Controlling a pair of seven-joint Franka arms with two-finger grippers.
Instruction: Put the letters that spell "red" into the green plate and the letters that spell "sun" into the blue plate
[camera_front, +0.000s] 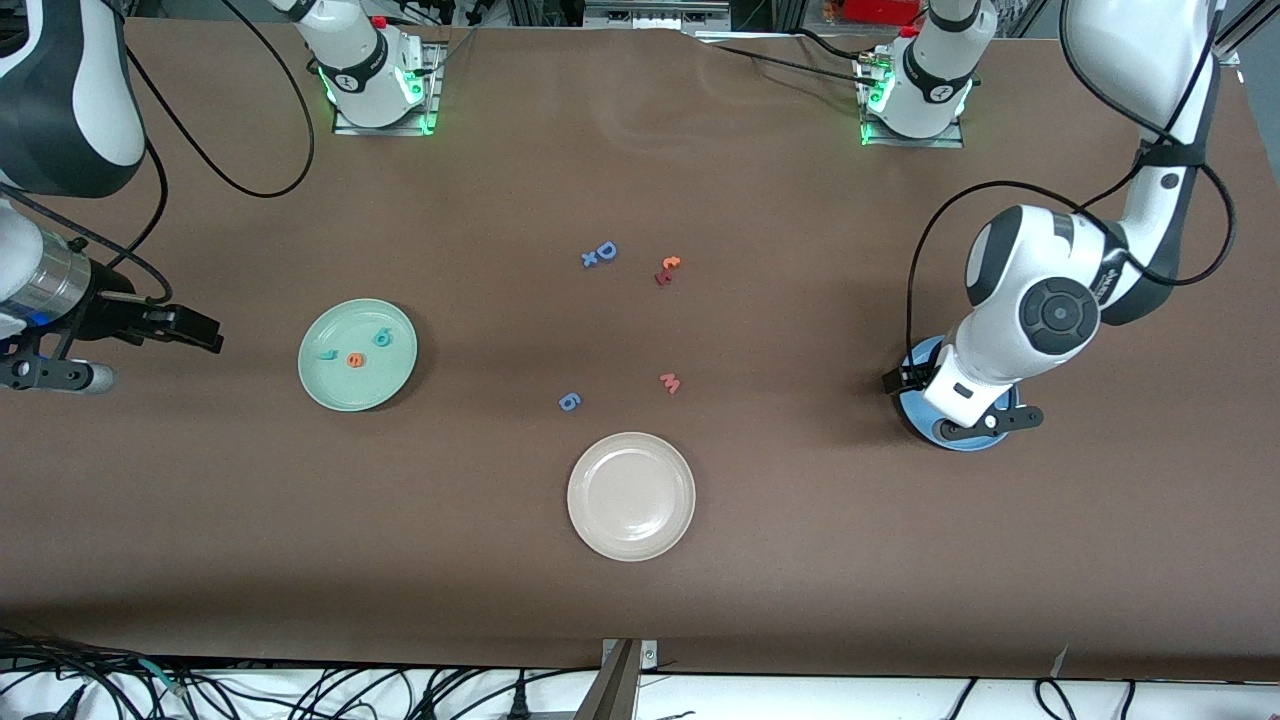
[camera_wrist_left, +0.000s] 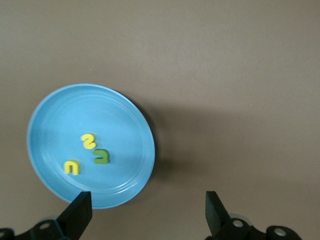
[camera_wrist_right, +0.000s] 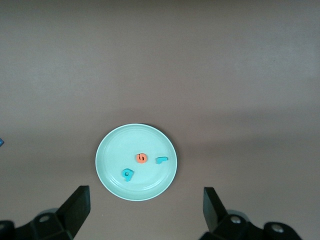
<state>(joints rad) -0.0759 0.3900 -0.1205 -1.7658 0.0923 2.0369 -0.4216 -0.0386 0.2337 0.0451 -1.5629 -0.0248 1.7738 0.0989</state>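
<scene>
The green plate (camera_front: 391, 385) lies toward the right arm's end of the table and holds the orange "e" (camera_front: 354, 360), the teal "r" (camera_front: 326, 352) and the teal "d" (camera_front: 382, 338). My right gripper (camera_wrist_right: 145, 196) hangs open and empty above the table beside this plate (camera_wrist_right: 117, 147), toward the right arm's end. The blue plate (camera_wrist_left: 55, 125) holds the yellow "s" (camera_wrist_left: 88, 141), the green "n" (camera_wrist_left: 102, 156) and the yellow "u" (camera_wrist_left: 72, 167). My left gripper (camera_wrist_left: 147, 201) is open and empty over that plate's edge. In the front view the left arm covers most of the blue plate (camera_front: 960, 441).
A beige-white plate (camera_front: 631, 495) sits near the front middle. Loose letters lie mid-table: a blue "D" (camera_front: 606, 250), an orange "c" (camera_front: 671, 263) with a red piece (camera_front: 662, 277), a pink "m" (camera_front: 670, 382) and a blue "6" (camera_front: 569, 401).
</scene>
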